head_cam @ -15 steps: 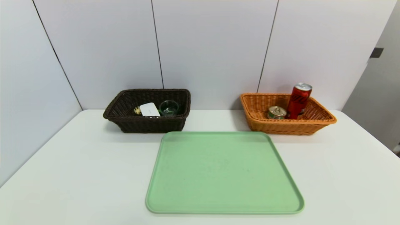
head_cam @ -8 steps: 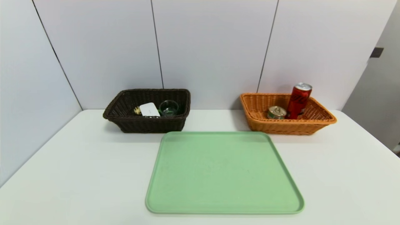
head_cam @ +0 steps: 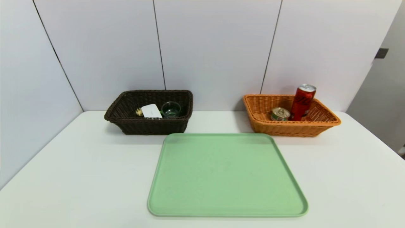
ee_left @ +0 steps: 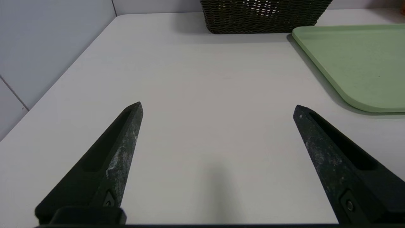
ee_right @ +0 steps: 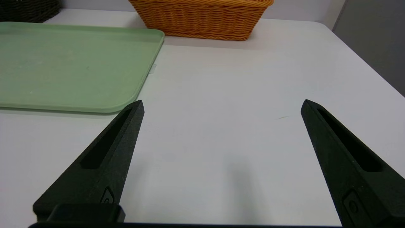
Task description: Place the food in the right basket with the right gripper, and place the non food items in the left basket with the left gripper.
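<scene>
The orange right basket [head_cam: 319,122] holds the food: a tall red drink can [head_cam: 302,102] leaning on its far wall and a short round tin [head_cam: 280,114]. In the dark brown left basket [head_cam: 148,126] lie the non food items: a white oblong case [head_cam: 151,111], a dark glass cup [head_cam: 171,109] and a bit of the yellow pasta spoon [head_cam: 139,111]. Neither arm shows in the head view. My left gripper [ee_left: 217,107] hangs open and empty over bare table, near side of the brown basket [ee_left: 262,15]. My right gripper [ee_right: 222,105] is open and empty, short of the orange basket [ee_right: 202,17].
A flat green tray [head_cam: 227,174] [ee_left: 354,60] [ee_right: 69,66] with nothing on it lies on the white table [head_cam: 79,177] in front of the two baskets; its corners show beside each gripper. Grey wall panels close the back and left.
</scene>
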